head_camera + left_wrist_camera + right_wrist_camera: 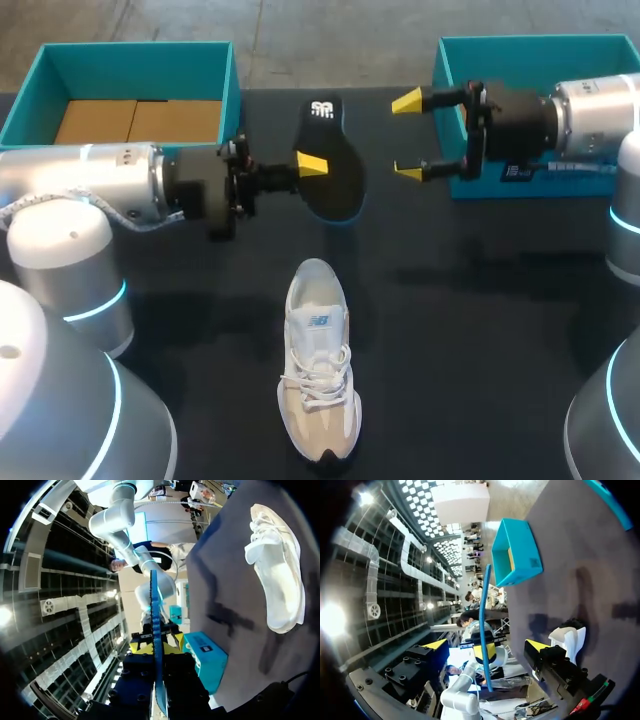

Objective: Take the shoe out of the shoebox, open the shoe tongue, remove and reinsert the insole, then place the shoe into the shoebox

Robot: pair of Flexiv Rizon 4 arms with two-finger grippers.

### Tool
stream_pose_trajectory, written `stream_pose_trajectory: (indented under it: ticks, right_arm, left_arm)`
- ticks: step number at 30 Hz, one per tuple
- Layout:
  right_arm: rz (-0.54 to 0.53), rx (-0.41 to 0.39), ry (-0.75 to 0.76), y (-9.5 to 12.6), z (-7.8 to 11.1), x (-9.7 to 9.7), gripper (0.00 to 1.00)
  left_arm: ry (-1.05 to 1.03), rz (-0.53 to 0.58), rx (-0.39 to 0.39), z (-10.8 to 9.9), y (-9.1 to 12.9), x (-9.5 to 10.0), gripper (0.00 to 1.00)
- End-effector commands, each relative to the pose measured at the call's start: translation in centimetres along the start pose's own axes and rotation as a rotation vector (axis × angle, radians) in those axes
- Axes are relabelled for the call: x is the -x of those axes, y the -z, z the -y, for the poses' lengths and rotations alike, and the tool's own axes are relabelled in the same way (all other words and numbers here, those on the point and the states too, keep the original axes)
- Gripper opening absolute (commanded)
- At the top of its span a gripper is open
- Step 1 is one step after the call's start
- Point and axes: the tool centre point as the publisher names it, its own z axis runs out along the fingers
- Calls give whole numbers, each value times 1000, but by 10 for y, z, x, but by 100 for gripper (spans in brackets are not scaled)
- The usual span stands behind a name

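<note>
A black insole [332, 160] with a blue rim is held flat above the table's far middle, and my left gripper [311, 163] is shut on its side. In the left wrist view the insole [156, 620] is a thin blue line between the yellow tips of the left gripper [156, 645]. My right gripper [407, 137] stands open just right of the insole, not touching it. From the right wrist view the insole [483, 610] lies ahead of the wide-open right gripper [486, 645]. The white and beige shoe [318, 370] rests on the table near the front, laces up; it shows as shoe [277, 575] and shoe [568, 637].
A teal shoebox [130, 48] with brown cardboard inside stands at the far left, seen also as teal box [520, 555]. A second teal box [450, 60] is at the far right under my right arm, teal box [206, 656]. The tabletop [480, 330] is black.
</note>
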Motion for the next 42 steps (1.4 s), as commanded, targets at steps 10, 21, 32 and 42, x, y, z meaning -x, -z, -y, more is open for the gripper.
stream_pose_trajectory:
  ticks: [10, 21, 32, 42]
  right_arm:
    - [-2, 0, 0, -1, 0, 2, 100]
    - [-2, 0, 0, -1, 0, 2, 100]
    - [-2, 0, 0, -1, 0, 2, 100]
    - [-2, 0, 0, -1, 0, 2, 100]
  left_arm:
    - [68, -28, -59, -5, 25, 4, 0]
    - [247, -33, -91, -2, 31, 11, 0]
    - [673, 6, -228, 8, 36, 28, 0]
    - [886, 44, -283, 17, 34, 31, 0]
